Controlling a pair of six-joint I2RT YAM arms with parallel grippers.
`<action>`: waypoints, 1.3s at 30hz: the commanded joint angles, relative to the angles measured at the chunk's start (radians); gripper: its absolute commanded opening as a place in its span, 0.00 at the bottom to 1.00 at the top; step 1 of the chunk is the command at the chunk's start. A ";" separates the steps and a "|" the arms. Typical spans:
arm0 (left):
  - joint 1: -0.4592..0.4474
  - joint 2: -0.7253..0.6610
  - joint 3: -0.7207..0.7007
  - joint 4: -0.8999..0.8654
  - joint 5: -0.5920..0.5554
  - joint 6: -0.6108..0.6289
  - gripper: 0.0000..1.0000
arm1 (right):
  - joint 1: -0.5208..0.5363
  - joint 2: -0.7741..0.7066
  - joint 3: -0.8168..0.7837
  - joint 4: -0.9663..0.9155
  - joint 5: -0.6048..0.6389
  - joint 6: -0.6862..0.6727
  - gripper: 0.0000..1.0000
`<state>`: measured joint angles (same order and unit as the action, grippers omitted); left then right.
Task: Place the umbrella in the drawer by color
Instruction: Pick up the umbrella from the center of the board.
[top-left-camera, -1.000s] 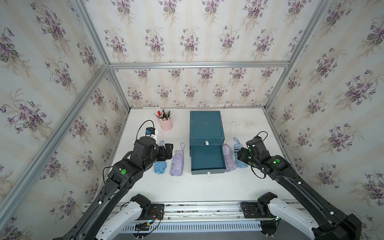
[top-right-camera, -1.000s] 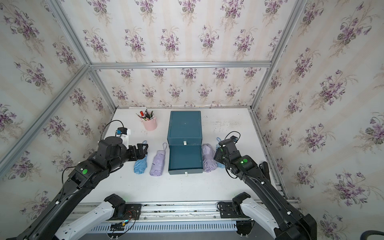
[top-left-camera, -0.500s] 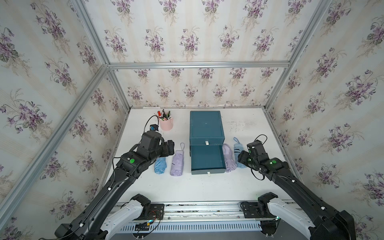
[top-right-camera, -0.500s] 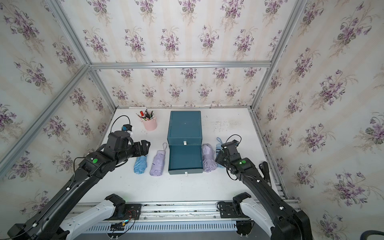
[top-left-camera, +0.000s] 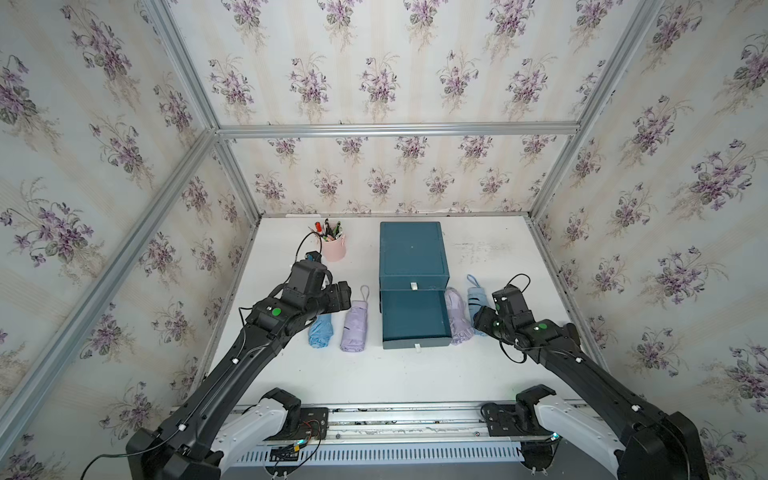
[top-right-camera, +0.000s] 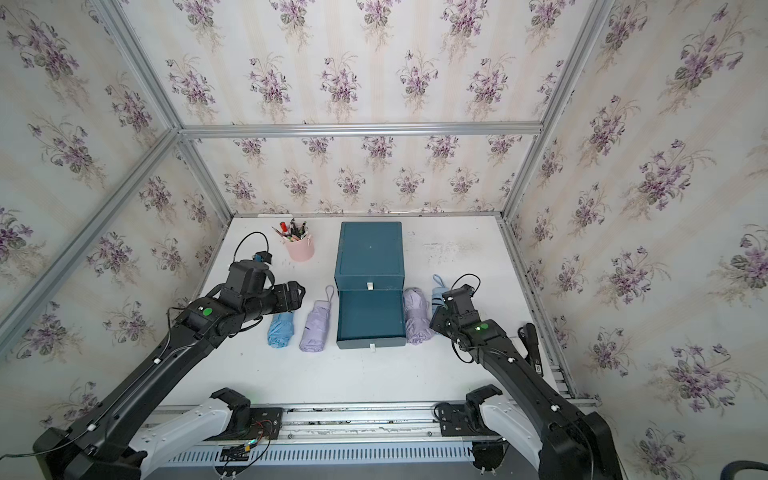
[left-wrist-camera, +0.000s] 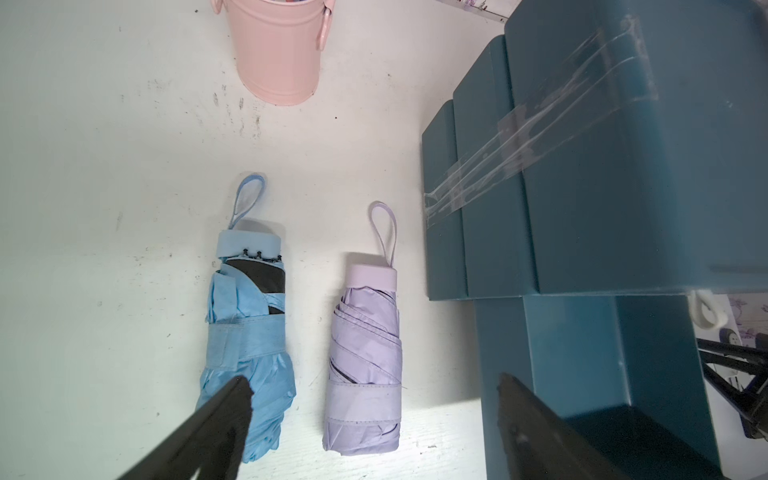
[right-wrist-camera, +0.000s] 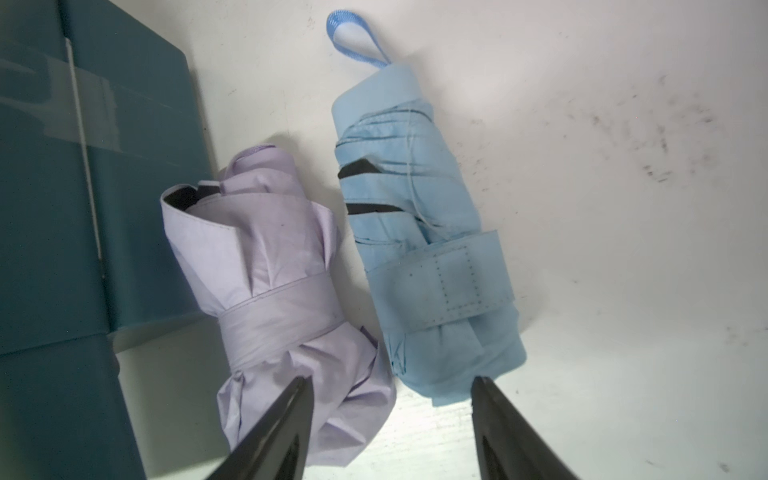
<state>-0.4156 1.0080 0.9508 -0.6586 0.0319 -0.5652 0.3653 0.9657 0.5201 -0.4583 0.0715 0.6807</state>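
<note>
1. Left gripper (left-wrist-camera: 374, 388) gapes wide, empty; the lilac umbrella (left-wrist-camera: 363, 365) lies under the gap between its jaws.
2. Right gripper (right-wrist-camera: 390, 382) stands parted, empty; the second lilac umbrella (right-wrist-camera: 270, 266) and the blue umbrella (right-wrist-camera: 424, 232) lie just ahead of its jaws.

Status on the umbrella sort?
Left gripper, right gripper open, empty. Four folded blue and lilac umbrellas on white table. Pulled-out teal drawer empty, unobstructed.

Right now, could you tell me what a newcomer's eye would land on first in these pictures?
The teal drawer cabinet stands mid-table, its lower drawer pulled open and empty. Folded umbrellas lie in pairs beside it: the left blue umbrella and left lilac umbrella on one side, the right lilac umbrella and right blue umbrella on the other. The left arm and right arm each hang over a pair, jaws open.
</note>
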 joint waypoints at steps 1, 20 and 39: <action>0.002 0.013 -0.001 0.030 0.067 -0.011 0.89 | 0.000 0.025 -0.008 0.047 -0.030 -0.002 0.63; 0.021 -0.002 -0.082 0.090 0.157 -0.026 0.88 | 0.001 0.120 0.011 0.064 -0.120 -0.001 0.57; 0.020 -0.023 -0.093 0.103 0.204 -0.016 0.87 | -0.100 0.289 0.232 -0.020 0.006 -0.081 0.71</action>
<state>-0.3962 0.9905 0.8490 -0.5617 0.2317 -0.6010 0.2909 1.2125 0.7414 -0.4896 0.1345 0.6491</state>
